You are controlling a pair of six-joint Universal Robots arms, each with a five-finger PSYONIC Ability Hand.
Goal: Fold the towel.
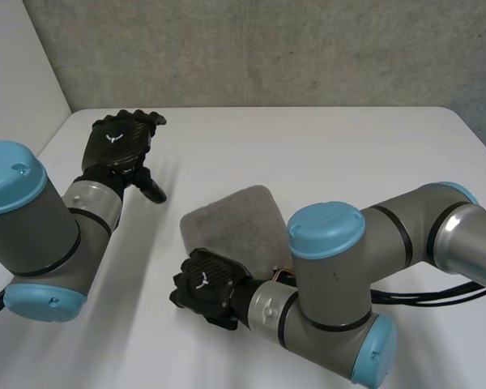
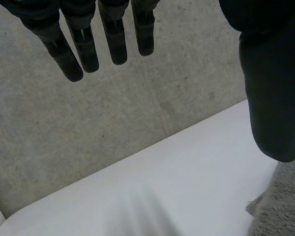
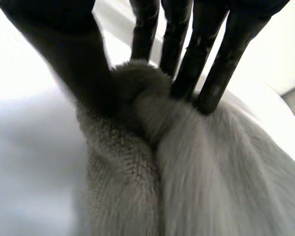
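A grey towel (image 1: 235, 220) is lying near the middle of a white table (image 1: 348, 154), seen from above in the head view. The robot's right hand (image 1: 204, 285) is sitting at the towel's 7 o'clock corner, on the side nearest the camera. In the right wrist view, its fingers (image 3: 214, 73) and thumb (image 3: 83, 69) are pinching a bunched fold of the towel between them, so this hand is gripping the cloth. The robot's left hand (image 1: 120, 146) is hanging over bare table at about 10 o'clock from the towel, well apart from it. In the left wrist view, its fingers (image 2: 115, 42) are pointing straight out with the thumb (image 2: 270, 98) held wide, so this hand is open and holding nothing. A grey concrete wall (image 1: 267, 49) is standing behind the table at 12 o'clock.
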